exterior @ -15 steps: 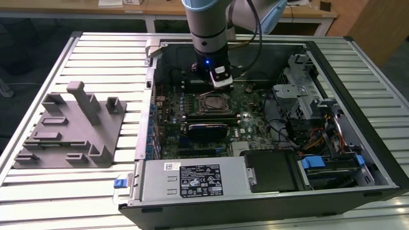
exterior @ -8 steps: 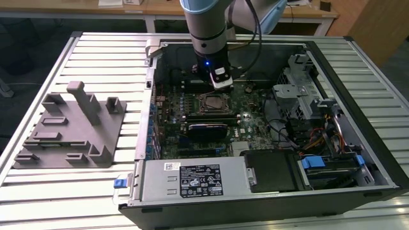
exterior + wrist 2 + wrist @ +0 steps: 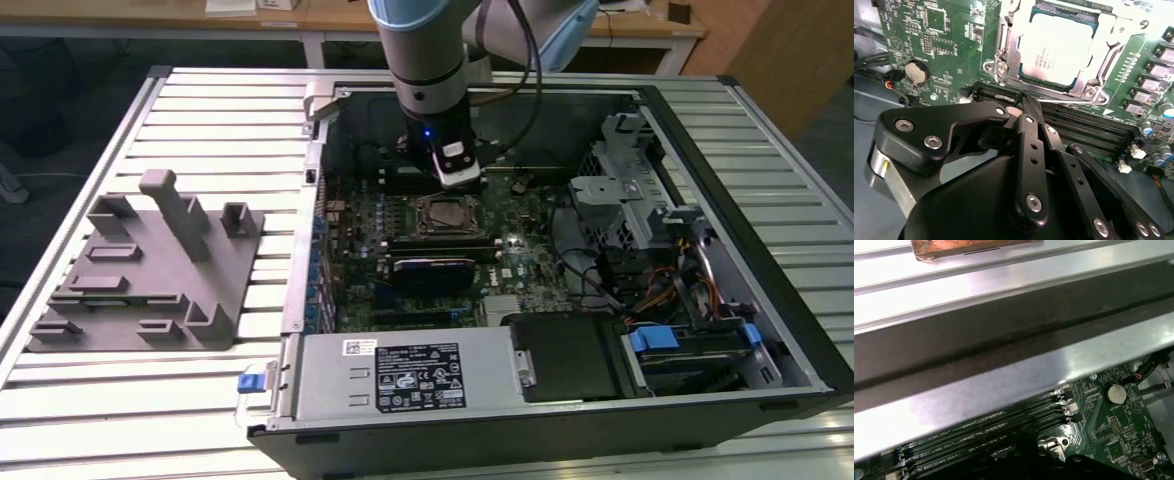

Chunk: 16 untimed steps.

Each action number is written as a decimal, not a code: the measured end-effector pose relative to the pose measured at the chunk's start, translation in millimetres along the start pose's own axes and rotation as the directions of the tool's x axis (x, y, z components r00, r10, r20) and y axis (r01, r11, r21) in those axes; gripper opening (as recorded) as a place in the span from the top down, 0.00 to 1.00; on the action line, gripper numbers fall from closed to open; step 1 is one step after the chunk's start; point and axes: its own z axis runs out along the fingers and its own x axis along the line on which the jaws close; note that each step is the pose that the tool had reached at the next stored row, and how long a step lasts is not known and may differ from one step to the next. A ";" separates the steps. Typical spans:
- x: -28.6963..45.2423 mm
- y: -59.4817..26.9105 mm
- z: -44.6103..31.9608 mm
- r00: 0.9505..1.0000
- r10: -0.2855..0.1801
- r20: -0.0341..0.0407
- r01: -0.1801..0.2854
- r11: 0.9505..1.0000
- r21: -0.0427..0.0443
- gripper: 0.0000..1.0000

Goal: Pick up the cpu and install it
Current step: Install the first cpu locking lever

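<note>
The cpu (image 3: 1058,47) sits in the socket (image 3: 1004,60) on the motherboard (image 3: 949,30) (metal frame around it). The tool (image 3: 1026,102) hangs just beside it, its fingers together and holding nothing.

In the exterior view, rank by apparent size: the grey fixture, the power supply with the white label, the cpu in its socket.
1. Grey fixture, clearly largest.
2. Power supply.
3. Cpu, clearly smallest, seated in the socket just below the gripper.

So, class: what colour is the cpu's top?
Silvery-white, seated in the socket; the cpu shows best in the second wrist view.
</note>
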 end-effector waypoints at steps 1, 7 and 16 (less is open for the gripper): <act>0.9 0.0 0.1 1.000 0.000 0.000 0.000 1.000 0.000 0.89; 2.1 0.2 2.9 1.000 0.000 0.004 0.000 1.000 -0.001 0.89; 2.6 -0.4 5.8 1.000 -0.003 0.015 0.003 1.000 0.000 0.89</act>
